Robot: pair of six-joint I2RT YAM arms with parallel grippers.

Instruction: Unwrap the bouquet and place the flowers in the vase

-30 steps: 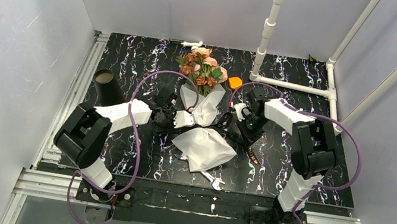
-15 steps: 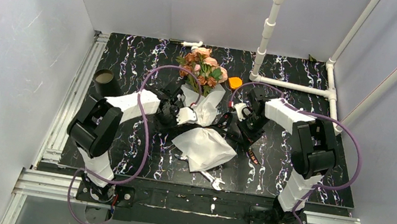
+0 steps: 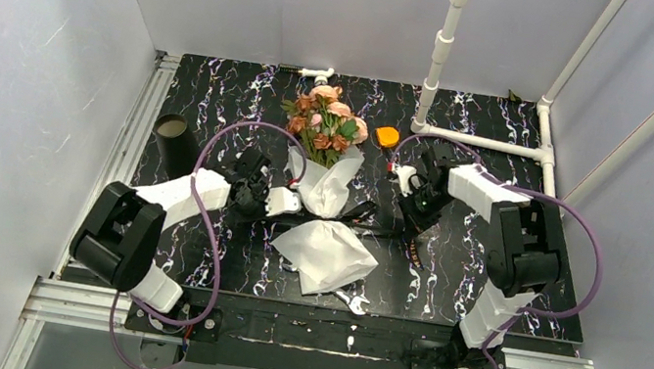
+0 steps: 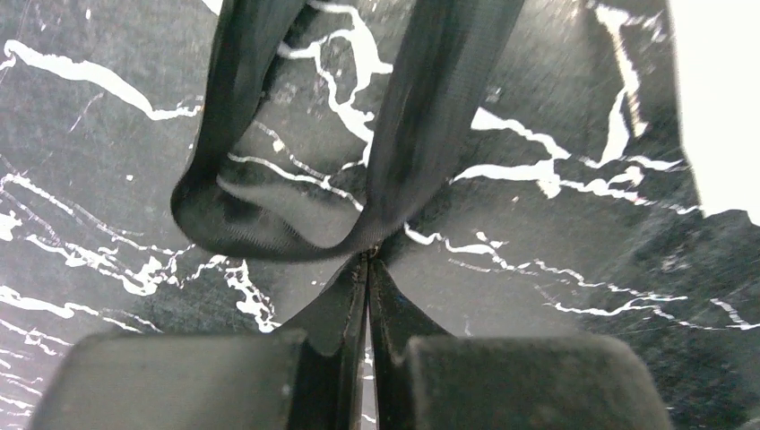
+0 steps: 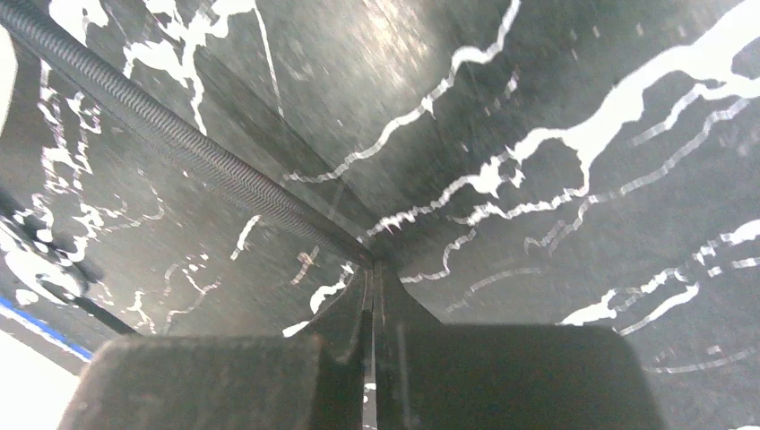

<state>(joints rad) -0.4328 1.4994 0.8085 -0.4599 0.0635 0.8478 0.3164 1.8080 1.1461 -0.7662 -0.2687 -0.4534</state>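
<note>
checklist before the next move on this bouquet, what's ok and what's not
1. left gripper shut on the ribbon loop: ok
2. right gripper shut on a ribbon strand: ok
3. ribbon knot undone: cannot tell
4. bouquet free of its wrap: not ok, white paper is around the stems
5. vase standing, mouth unobstructed: ok

Stems of the flowers (image 3: 324, 125) hide inside the wrap (image 3: 323, 184); the ribbon (image 4: 430, 107) runs off the top edge.
</note>
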